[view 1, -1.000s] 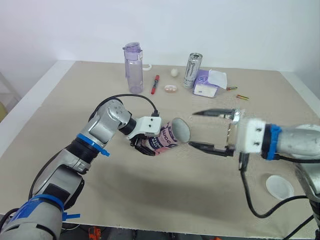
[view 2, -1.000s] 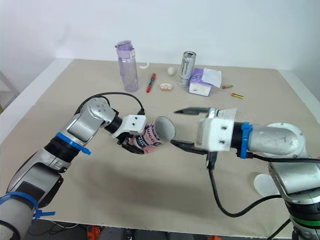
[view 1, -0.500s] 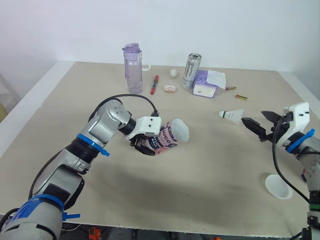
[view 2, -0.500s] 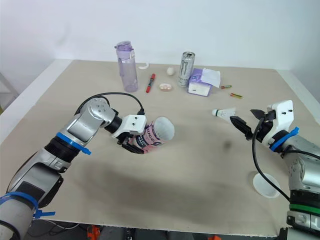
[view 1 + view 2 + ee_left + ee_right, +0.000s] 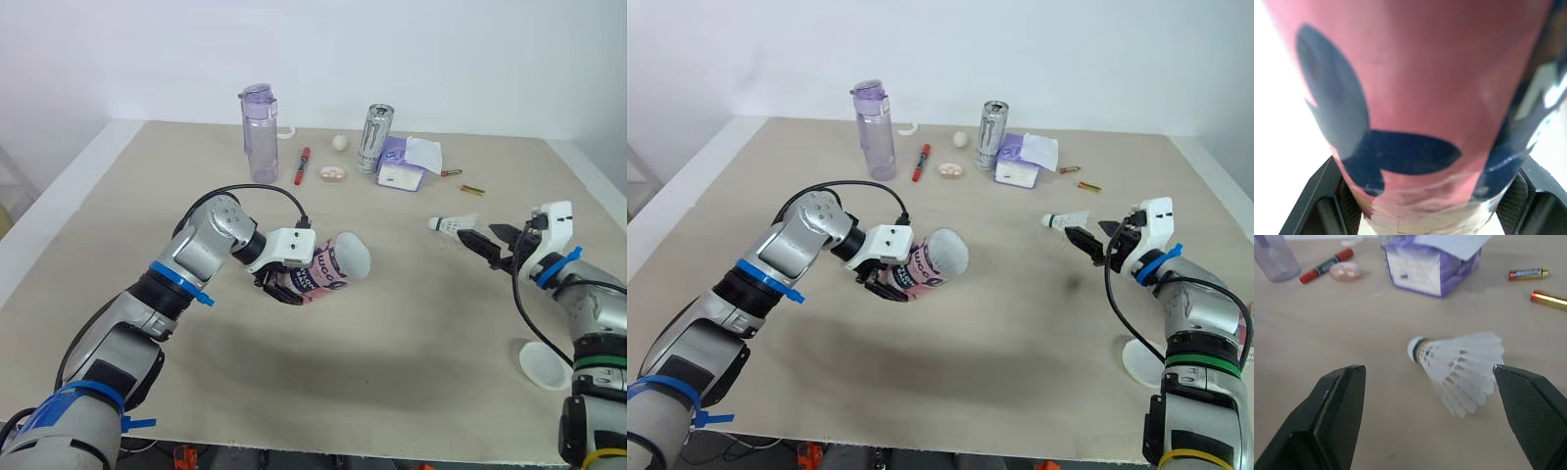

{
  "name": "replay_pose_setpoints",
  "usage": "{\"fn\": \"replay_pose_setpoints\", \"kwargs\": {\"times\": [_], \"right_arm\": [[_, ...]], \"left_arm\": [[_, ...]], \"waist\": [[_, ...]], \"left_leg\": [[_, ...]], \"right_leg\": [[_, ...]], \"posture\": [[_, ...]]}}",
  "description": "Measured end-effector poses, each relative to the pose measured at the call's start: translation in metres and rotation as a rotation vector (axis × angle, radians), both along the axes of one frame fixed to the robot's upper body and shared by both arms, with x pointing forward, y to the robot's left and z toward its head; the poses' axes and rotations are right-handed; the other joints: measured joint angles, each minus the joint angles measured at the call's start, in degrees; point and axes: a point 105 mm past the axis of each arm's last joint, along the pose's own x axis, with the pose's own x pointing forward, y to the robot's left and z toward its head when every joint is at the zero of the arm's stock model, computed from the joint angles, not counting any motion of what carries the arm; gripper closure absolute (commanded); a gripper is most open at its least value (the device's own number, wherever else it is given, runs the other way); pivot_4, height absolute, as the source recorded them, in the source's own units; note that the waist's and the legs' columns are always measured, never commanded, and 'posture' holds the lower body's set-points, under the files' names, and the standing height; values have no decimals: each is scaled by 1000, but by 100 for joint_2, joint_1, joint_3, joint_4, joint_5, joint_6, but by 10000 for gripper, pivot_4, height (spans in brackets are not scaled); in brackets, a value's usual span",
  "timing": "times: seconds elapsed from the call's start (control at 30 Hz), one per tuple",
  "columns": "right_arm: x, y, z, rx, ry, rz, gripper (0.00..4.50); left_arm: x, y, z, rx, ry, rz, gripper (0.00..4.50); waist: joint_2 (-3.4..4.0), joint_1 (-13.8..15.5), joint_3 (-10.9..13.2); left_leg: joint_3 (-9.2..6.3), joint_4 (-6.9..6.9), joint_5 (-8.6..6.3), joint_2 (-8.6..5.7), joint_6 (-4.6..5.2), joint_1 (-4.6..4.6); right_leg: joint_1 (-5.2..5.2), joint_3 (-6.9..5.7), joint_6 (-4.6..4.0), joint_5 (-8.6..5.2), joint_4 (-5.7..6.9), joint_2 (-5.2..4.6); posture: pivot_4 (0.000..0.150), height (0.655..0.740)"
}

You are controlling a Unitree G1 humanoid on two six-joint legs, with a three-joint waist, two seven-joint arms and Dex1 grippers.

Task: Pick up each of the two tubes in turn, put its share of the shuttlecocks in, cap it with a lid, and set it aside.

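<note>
Pink tube (image 5: pixel 338 266) is clamped in the left tool (image 5: pixel 279 286), held tilted above the bench (image 5: pixel 411 343). Right tool (image 5: pixel 477 236) is spread wide and empty, with the white shuttlecock (image 5: pixel 1459 362) lying on the bench just ahead of it.

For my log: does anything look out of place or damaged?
Nothing looks damaged or spilled. One shuttlecock lies on its side on the table near the open right gripper, not yet in the tube.

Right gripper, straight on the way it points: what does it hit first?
Likely the shuttlecock, lying on the table just ahead of the open right gripper, in line with the gap between its fingers. Exact height is unclear.
</note>
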Motion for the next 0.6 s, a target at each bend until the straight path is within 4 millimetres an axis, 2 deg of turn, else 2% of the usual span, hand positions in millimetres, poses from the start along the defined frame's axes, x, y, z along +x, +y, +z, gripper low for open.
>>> {"fn": "replay_pose_setpoints", "kwargs": {"times": [0.23, 0.6], "right_arm": [[12, 5, -8, -3, 36, -3, 380], [34, 27, -16, 15, 67, 14, 380]], "left_arm": [[0, 0, 0, 0, 1, 2, 14364], [-3, 2, 0, -2, 4, 18, 14364]], "waist": [[1, -7, 0], [1, -18, 0]], "left_leg": [[1, -3, 0, 0, 0, 0], [0, -12, 0, 1, 0, 1]], "right_leg": [[-1, 1, -19, 14, 0, 1], [-3, 0, -17, 16, 0, 4]], "posture": [[1500, 7400], [1500, 7400]]}}
